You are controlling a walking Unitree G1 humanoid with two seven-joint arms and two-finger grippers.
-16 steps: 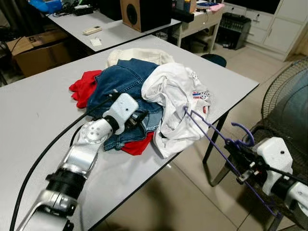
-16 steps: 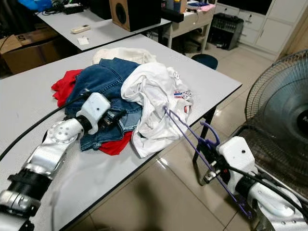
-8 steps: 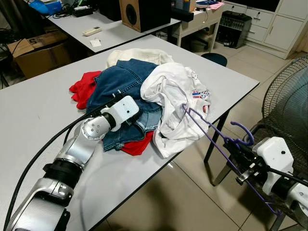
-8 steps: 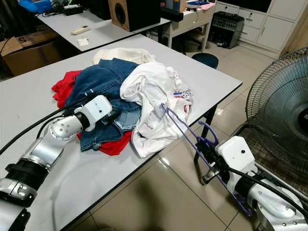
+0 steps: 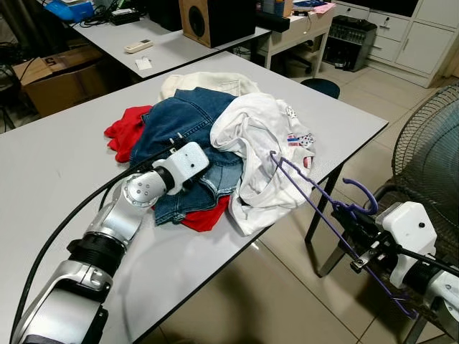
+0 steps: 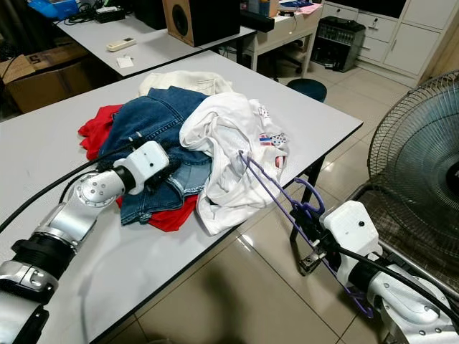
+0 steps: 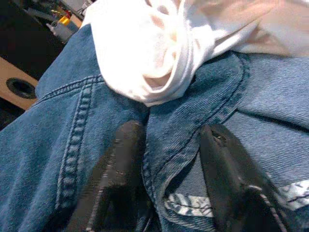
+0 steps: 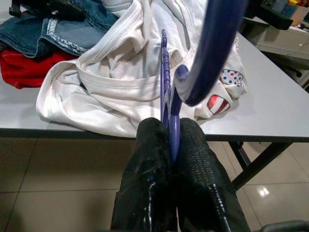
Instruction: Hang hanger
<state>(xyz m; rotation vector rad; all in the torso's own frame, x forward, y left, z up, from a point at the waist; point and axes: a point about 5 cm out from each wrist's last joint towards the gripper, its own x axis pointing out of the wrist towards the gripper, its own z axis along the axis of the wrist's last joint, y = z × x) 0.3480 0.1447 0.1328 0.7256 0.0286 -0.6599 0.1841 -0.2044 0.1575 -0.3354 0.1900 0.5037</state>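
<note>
Off the table's near right corner, above the tiled floor [image 5: 237,301], the right gripper [image 8: 169,145] has its two black fingers pinched tight on the neck of the purple hanger [image 5: 315,204], just beneath its hook. From there the hanger slants up and away, and its far end reaches the white T-shirt [image 5: 262,136], near the middle of that garment, which lies at the edge of the grey table [image 5: 57,172]; whether the tip is inside the cloth cannot be told. On the tabletop, the left gripper [image 7: 166,159] lies low on the blue denim garment [image 5: 179,118], its fingers [image 7: 120,159] spread apart with a folded denim seam between them, not closed on it. Denim and T-shirt sit on a heap with a red garment [image 5: 128,131] beneath and a cream one [image 5: 204,80] at the far side. A standing fan [image 6: 419,150] is at the right, and a second table with a wooden speaker [image 5: 215,20] stands beyond.
</note>
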